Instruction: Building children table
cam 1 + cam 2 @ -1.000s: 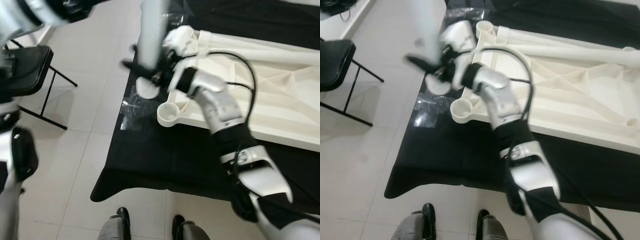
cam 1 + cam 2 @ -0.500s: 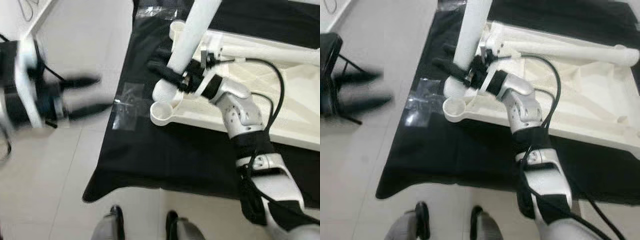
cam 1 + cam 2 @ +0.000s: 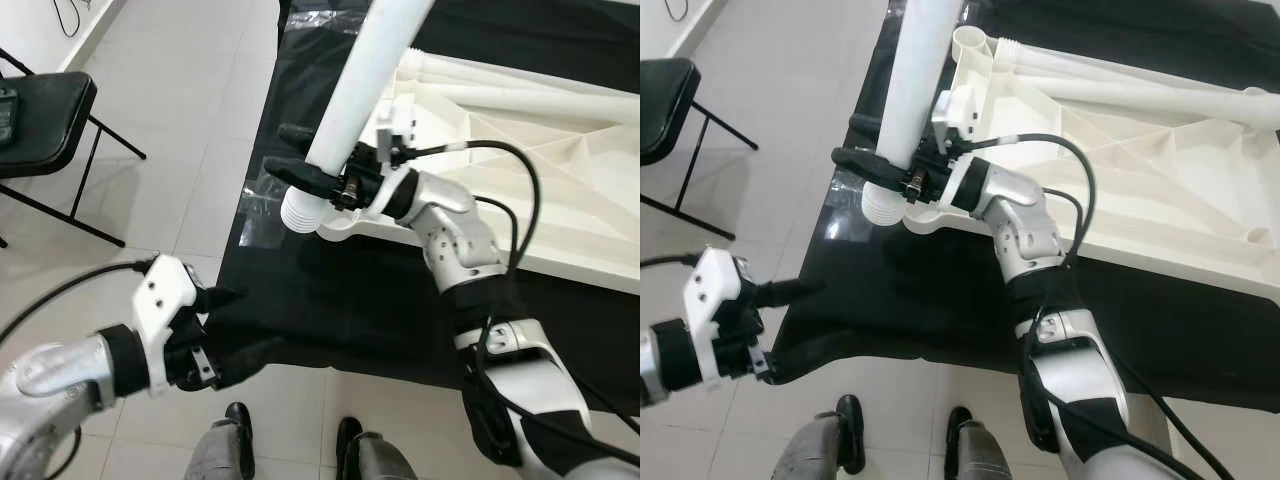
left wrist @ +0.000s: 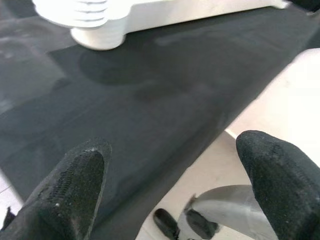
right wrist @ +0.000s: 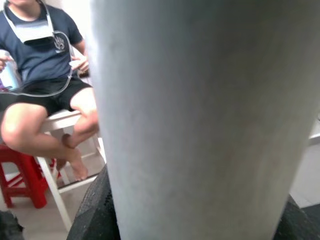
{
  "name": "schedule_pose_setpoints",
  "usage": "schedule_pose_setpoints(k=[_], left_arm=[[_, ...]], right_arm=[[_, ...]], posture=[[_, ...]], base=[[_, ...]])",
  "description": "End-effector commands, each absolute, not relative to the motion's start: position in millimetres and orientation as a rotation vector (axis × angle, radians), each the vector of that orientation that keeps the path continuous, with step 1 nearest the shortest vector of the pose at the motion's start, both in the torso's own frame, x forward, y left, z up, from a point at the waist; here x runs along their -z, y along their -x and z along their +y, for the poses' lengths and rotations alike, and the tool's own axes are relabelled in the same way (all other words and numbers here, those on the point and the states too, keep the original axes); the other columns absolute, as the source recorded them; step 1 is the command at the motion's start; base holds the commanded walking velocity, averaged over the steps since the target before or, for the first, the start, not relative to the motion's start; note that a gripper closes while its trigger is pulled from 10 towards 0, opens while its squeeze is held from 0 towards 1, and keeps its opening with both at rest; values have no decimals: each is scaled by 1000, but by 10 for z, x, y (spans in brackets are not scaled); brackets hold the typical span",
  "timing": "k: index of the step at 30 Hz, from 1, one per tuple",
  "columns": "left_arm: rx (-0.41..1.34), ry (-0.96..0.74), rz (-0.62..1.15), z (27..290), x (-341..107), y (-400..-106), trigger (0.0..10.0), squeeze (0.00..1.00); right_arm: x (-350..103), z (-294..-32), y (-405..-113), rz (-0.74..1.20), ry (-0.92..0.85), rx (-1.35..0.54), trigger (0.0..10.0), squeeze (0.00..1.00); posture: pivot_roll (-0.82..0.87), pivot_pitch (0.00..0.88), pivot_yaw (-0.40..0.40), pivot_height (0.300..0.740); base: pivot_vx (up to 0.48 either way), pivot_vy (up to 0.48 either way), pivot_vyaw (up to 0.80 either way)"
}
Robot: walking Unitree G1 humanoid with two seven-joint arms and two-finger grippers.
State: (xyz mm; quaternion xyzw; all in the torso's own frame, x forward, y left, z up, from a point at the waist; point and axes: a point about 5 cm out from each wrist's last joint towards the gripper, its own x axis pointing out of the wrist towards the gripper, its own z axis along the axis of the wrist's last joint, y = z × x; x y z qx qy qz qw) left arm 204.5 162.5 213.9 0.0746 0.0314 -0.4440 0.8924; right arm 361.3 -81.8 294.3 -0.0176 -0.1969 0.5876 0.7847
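My right gripper (image 3: pixel 280 150) is shut on a long white table leg (image 3: pixel 365 75) and holds it tilted above the black cloth. The leg's threaded end (image 3: pixel 299 211) hangs just beside the corner socket (image 3: pixel 343 226) of the upturned white table top (image 3: pixel 520 170). In the right wrist view the leg (image 5: pixel 200 115) stands close between the black fingers. My left gripper (image 3: pixel 245 322) is open at the cloth's front edge, low and to the left of the leg. Its wrist view shows both fingertips (image 4: pixel 75 185) apart over the cloth, with the threaded end (image 4: pixel 95 25) ahead.
Another white leg (image 3: pixel 1140 95) lies along the table top's far side. A black folding chair (image 3: pixel 45 110) stands on the tiled floor at the left. A person (image 5: pixel 40 60) sits on a white stool beyond the leg. Black shoes (image 3: pixel 240 430) show at the bottom edge.
My left gripper has swung in from the far left to the cloth's front edge. My right gripper still holds the leg, whose threaded end now sits lower, by the corner socket.
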Motion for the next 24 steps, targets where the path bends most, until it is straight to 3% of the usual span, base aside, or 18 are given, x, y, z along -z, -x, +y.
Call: schedule_pose_setpoints(k=[1, 13, 19, 24], left_arm=[[931, -154, 50, 1556, -2126, -1981, 10000, 0], [872, -140, 24, 1497, -2112, -1849, 10000, 0], [863, -154, 23, 1536, -2120, -1835, 10000, 0], [853, -173, 19, 1567, -2163, -1834, 10000, 0]], right_arm=[[-3006, -855, -3616, -444, 52, -1267, 10000, 0], [-3180, -1191, -3642, -460, -3, -1329, 10000, 0], [-3070, -1161, -3564, -409, 16, -1445, 10000, 0], [-2931, -1062, -3601, -368, 63, -1430, 10000, 0]], posture=[[134, 430, -62, 740], [140, 472, -66, 740], [140, 483, -63, 740], [146, 492, -61, 740]], base=[[0, 0, 0], [0, 0, 0], [0, 0, 0], [0, 0, 0]])
